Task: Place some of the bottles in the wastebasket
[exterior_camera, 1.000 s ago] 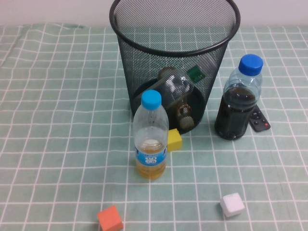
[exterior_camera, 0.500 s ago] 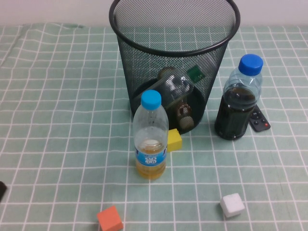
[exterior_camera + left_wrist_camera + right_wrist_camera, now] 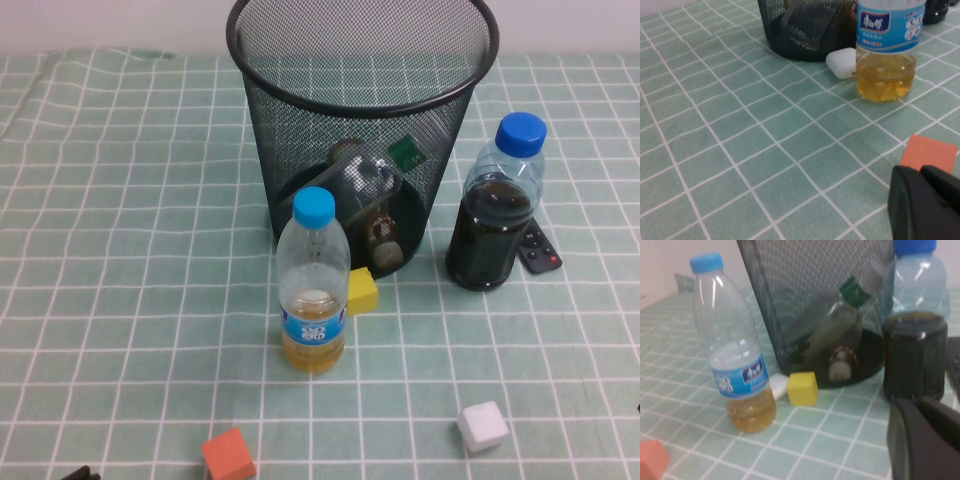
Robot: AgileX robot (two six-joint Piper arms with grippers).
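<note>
The black wire-mesh wastebasket [image 3: 362, 60] stands at the back middle of the table. Two clear bottles lie tilted inside it. One has a green-and-white label [image 3: 405, 152], also in the right wrist view [image 3: 852, 290]. The other is shorter, with a cream cap [image 3: 382, 236] that also shows in the right wrist view [image 3: 840, 371]. My left gripper [image 3: 921, 172] is shut and empty, low over the cloth beside an orange cube [image 3: 928, 152]; only its tip [image 3: 75, 472] shows at the high view's bottom edge. My right gripper [image 3: 922, 405] is shut and empty, low near the dark-liquid bottle.
A blue-capped bottle of orange liquid [image 3: 313, 285] stands in front of the basket. A blue-capped bottle of dark liquid [image 3: 495, 210] stands to its right, by a black remote [image 3: 540, 250]. A yellow cube [image 3: 361, 290], orange cube [image 3: 229, 453], white cube [image 3: 482, 425] and small white case [image 3: 842, 62] lie about.
A dark bit of my left arm showed at the left edge half a second ago; now its tip shows at the bottom edge. Nothing on the table moved.
</note>
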